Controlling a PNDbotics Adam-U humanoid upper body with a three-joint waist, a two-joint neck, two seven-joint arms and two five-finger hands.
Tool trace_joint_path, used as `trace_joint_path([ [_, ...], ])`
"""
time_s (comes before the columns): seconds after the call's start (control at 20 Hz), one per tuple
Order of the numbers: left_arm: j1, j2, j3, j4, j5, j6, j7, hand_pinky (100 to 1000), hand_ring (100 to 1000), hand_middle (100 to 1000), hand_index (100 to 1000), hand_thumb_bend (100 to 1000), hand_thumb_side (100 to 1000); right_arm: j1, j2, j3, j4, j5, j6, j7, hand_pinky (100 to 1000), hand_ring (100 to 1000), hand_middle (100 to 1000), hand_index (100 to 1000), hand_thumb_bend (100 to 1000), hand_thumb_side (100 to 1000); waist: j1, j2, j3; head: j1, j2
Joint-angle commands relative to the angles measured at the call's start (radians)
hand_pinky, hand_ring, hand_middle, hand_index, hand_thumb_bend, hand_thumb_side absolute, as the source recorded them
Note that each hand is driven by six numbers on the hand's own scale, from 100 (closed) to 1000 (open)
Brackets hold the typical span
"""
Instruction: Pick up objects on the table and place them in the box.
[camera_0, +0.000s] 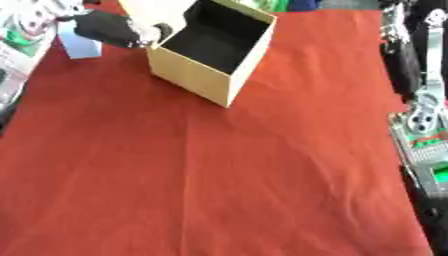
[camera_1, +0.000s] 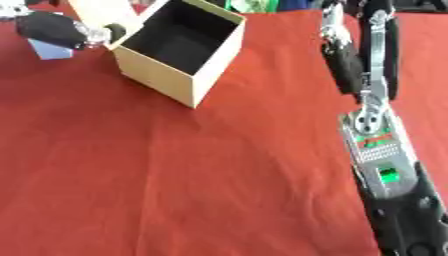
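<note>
Black right arm (camera_1: 376, 150), silver joints (green markings, perhaps labels)

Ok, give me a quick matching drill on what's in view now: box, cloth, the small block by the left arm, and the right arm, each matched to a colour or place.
Things:
1. box
2. cloth
3. small block
4. right arm

Descriptions:
A. red, covering the table
B. pale blue, at the far left beside the box
C. tan outside, dark inside, open at the top
D. along the right edge, silver and black

Pairs: 1-C, 2-A, 3-B, 4-D
</note>
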Motion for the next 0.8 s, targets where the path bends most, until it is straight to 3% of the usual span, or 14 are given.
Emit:
trace_joint_path([
  [0.05, -0.039, -0.012, 0.023, 0.038, 0.018, -0.051, 0.068, 637, 726, 586, 438, 100, 572, -0.025, -0.017, 0.005, -0.02, -0.011, -0.005, 0.009, 793, 750, 703, 1000, 100, 830, 0.007, -0.01, -0.021, 0.033, -0.031],
  [0.4, -0.064, -0.044, 0.052, 0.18, -0.05, -0.118, 0.198, 639, 730, 587, 439, 100, 571, -0.046, -0.023, 0.014, -0.018, -0.024, -0.007, 0.018, 793, 750, 703, 1000, 100, 835, 0.015, 0.015, -0.065, 0.066, -0.052],
  [0.8, -0.082, -0.06, 0.083, 0.277, -0.165, -0.126, 0.312, 645, 745, 601, 504, 100, 581, -0.062, -0.022, 0.024, -0.018, -0.039, -0.01, 0.029, 792, 750, 702, 1000, 100, 840, 0.019, 0.034, -0.096, 0.098, -0.08],
])
